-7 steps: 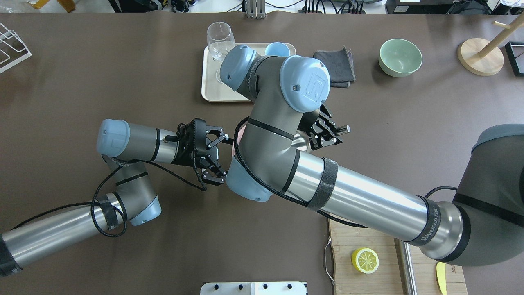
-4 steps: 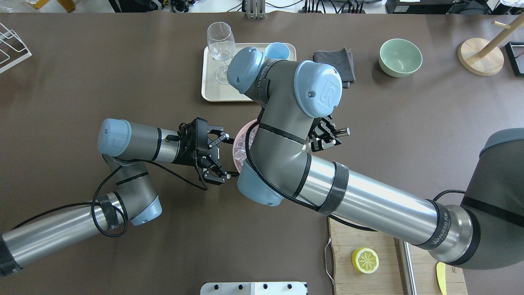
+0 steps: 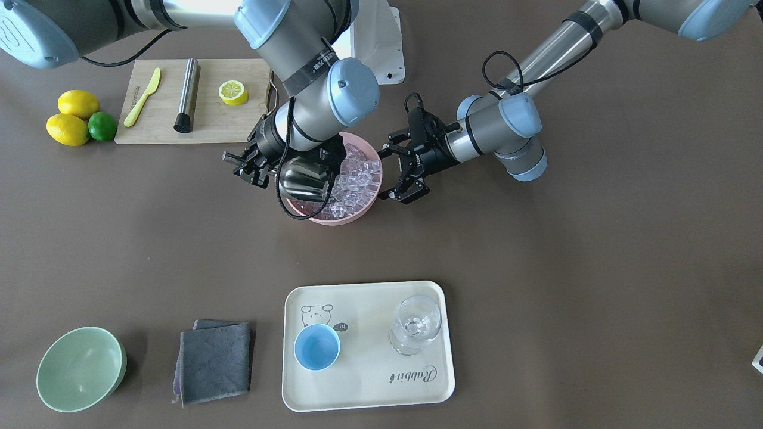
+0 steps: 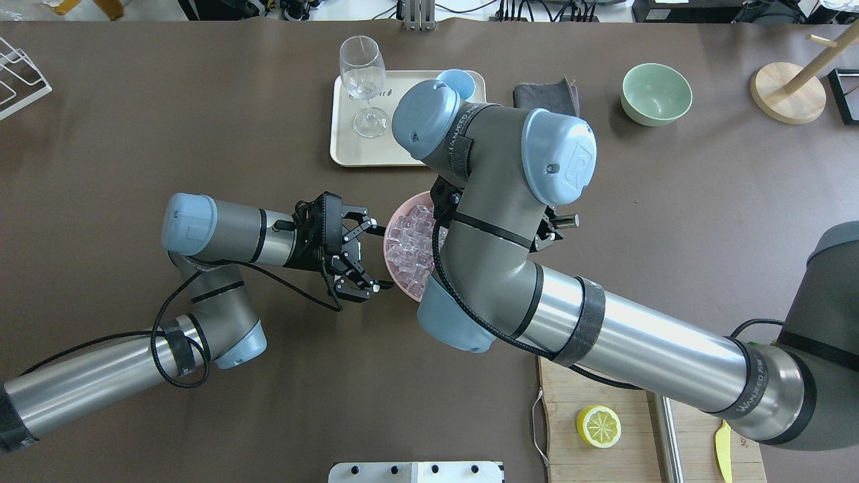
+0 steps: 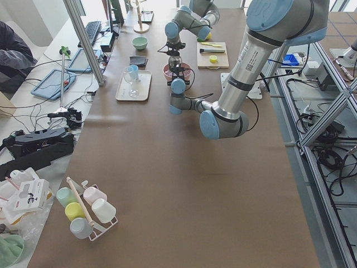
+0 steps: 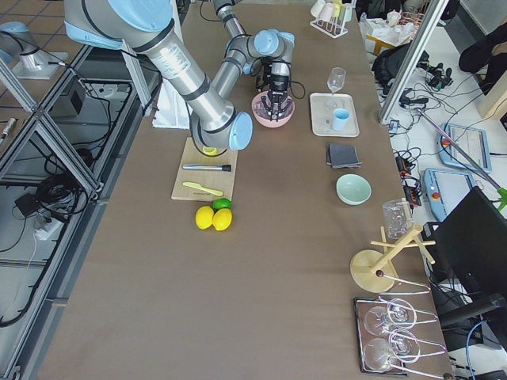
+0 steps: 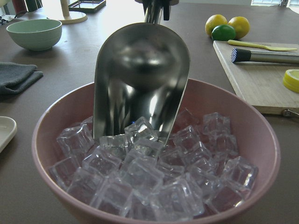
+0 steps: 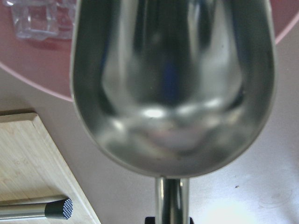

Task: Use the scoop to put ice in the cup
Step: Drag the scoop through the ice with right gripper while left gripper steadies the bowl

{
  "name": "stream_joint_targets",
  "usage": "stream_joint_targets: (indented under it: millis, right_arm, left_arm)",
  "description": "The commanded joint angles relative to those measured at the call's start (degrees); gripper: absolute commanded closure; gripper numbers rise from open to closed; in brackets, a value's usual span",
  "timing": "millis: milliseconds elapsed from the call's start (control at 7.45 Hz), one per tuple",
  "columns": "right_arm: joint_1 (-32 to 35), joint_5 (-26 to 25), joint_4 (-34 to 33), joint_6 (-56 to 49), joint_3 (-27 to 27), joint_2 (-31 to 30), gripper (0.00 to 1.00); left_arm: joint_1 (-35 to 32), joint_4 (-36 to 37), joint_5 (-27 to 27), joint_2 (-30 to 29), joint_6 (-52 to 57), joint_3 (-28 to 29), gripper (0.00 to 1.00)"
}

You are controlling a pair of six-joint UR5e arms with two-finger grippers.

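While my right gripper (image 3: 249, 168) pinches the short handle of the scoop (image 3: 301, 182), fingers pressed tight on the steel, the trough tilts steeply down into the pink bowl (image 3: 351, 217). Its front lip sits among the top cubes of the ice (image 3: 357, 179), on the side of the bowl nearer the cutting board (image 3: 208, 122). From my right wrist the inside of the trough shows as bare, shiny steel. The cubes fill the bowl in a heap, clear and glassy, and several touch the scoop's edge.

My left gripper (image 3: 390, 173) is spread wide at the opposite side of the bowl, one finger towards each end of that side of the rim (I cannot tell whether either finger actually touches it). It holds nothing.

The cup (image 3: 317, 347) stands upright on the cream tray (image 3: 369, 381), well apart from the bowl, across the table from me. A wine glass (image 3: 415, 325) stands on the same tray, just beside the cup but not touching it. In the overhead view my right arm covers part of the cup.

A folded grey cloth (image 3: 214, 360) lies just beside the tray, and a pale green bowl (image 3: 80, 369) sits beyond it. On the cutting board lie a lemon half (image 3: 232, 92), a steel cylinder (image 3: 188, 95) and a yellow knife (image 3: 142, 97).
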Motion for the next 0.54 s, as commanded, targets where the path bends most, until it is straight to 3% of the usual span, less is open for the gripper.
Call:
stream_joint_targets:
  millis: [0,403]
  right_arm:
    - [0.00,0.89,2.59,3.09,1.11,-1.50,1.00]
    - [0.00,1.42,4.35,5.37,1.81,-2.21,1.00]
  left_arm:
    - [0.00,2.00,-0.04,-0.57,-0.05,-0.72,0.01]
    - [0.00,3.77,-0.04,-0.74,0.04,-1.61,0.01]
